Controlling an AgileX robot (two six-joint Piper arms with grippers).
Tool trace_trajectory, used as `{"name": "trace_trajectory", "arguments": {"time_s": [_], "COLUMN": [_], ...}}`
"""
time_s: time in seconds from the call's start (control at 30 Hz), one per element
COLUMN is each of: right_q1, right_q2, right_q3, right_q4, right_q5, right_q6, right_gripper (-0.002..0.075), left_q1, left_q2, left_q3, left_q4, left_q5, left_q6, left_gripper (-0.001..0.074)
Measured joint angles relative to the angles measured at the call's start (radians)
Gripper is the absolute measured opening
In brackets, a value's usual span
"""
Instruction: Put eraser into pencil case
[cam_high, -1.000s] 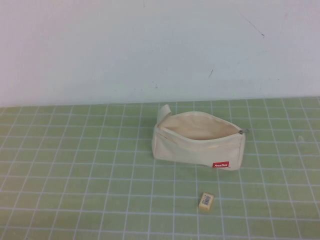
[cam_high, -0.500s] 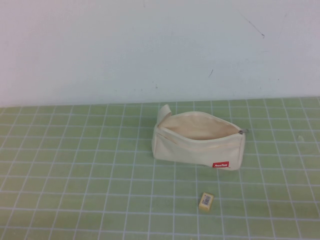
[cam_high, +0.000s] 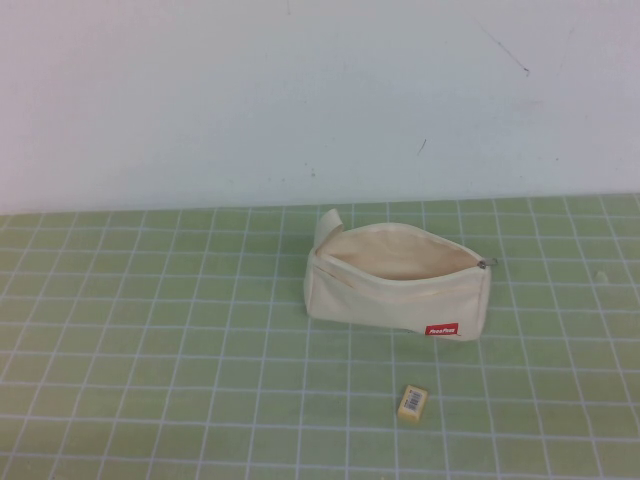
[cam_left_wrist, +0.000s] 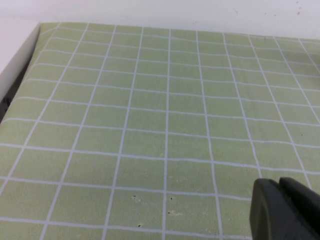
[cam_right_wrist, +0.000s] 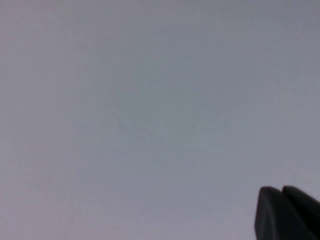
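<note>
While apart, one eraser (cam_high: 412, 403), one case (cam_high: 395, 297); left pincer (cam_left_wrist: 279, 188), right pincer (cam_right_wrist: 281, 193) aloft.

Bare mat (cam_high: 150, 350) rings the eraser (cam_high: 412, 402); pencil case (cam_high: 398, 280) stands behind it.

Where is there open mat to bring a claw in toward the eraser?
The mat left of the pencil case is bare, as is the strip to its right. Tightest is the gap between the case and the eraser. Left claw hangs over bare grid; right claw faces a blank surface.
</note>
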Motion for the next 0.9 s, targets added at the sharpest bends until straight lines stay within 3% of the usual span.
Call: {"name": "trace_trajectory", "arguments": {"time_s": [0.27,0.6,0.77,0.9], "right_q1": [0.000,0.000,0.000,0.002], "right_q2": [0.054,0.493,0.697,0.828], "right_q3": [-0.374,-0.748,-0.767,-0.751], "right_q4": [0.002,-0.002,0.176,0.493], "right_q5": [0.553,1.272,1.397,1.398], "right_q6": [-0.004,-0.105,-0.293,-0.556], "right_gripper": [-0.0001,-0.0001,-0.0001,-0.0001], "left_q1": [0.000,0.000,0.000,0.000], "left_q2": [0.000,0.000,0.000,0.000], "left_q3": [0.000,0.000,0.000,0.000], "left_q4": [0.000,0.000,0.000,0.000], "left_q5": [0.000,0.000,0.000,0.000], "left_q6": [0.000,0.000,0.000,0.000], "left_gripper": [-0.0001,-0.0001,-0.0001,-0.0001]}}
